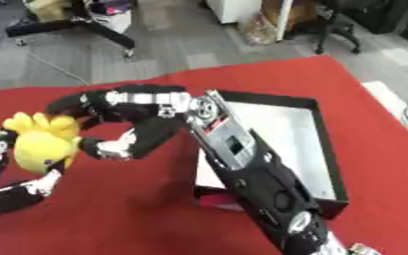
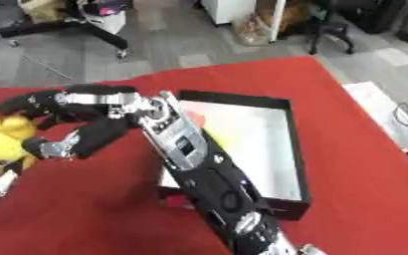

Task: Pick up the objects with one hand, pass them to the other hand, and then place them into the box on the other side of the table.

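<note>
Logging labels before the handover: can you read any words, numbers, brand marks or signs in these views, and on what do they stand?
No text can be read anywhere.
Yellow plush toy: no tag or print shows.
Box: white inside, black walls, no lettering visible.
Right hand and its arm: silver panels, any marking too blurred to read.
Left hand: none visible.
Red tablecloth: plain.

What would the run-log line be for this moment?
phase: handover | left hand: curled round yellow plush toy | right hand: open, fingers at toy | box: on red table, right of arm
</note>
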Controlling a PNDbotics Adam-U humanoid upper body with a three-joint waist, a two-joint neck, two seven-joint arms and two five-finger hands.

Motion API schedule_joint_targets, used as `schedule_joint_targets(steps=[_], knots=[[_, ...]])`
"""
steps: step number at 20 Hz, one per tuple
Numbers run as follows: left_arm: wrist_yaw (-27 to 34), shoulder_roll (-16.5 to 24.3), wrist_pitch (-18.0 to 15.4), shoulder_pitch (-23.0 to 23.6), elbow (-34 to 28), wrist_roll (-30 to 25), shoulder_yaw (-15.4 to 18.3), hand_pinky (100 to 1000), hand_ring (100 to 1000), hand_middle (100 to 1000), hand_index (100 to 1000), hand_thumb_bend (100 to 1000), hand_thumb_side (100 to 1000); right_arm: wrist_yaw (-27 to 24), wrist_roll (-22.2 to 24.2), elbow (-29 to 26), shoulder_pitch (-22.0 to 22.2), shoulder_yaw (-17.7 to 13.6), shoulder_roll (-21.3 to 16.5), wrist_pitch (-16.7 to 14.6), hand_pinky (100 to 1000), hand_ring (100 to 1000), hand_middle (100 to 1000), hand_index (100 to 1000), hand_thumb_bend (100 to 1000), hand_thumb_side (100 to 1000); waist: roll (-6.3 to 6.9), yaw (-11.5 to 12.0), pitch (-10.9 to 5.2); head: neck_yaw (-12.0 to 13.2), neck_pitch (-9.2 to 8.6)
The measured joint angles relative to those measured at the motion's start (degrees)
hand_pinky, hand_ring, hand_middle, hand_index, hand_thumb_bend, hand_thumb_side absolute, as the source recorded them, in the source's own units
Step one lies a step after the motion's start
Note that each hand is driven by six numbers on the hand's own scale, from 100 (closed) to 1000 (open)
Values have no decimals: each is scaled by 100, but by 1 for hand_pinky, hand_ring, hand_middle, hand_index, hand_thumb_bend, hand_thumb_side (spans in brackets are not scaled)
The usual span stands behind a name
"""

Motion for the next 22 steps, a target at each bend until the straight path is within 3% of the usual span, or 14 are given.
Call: schedule_joint_targets(steps=[7, 18, 22], knots=[[32, -120, 29, -97, 31, -1, -1, 1000, 741, 527, 569, 100, 349, -43, 212, 31, 0, -51, 41, 72, 956, 1000, 1000, 1000, 100, 421, 0, -7, 28, -38, 201], [191, -285, 73, -157, 33, -30, -6, 1000, 740, 522, 569, 100, 358, 51, 284, 71, -35, -80, 47, 64, 946, 1000, 1000, 1000, 100, 407, 2, -16, 57, -52, 192], [257, -324, 95, -166, 33, -54, -19, 1000, 740, 520, 568, 100, 360, 117, 287, 103, -50, -88, 47, 54, 944, 1000, 1000, 1000, 100, 352, 2, -17, 57, -52, 188]])
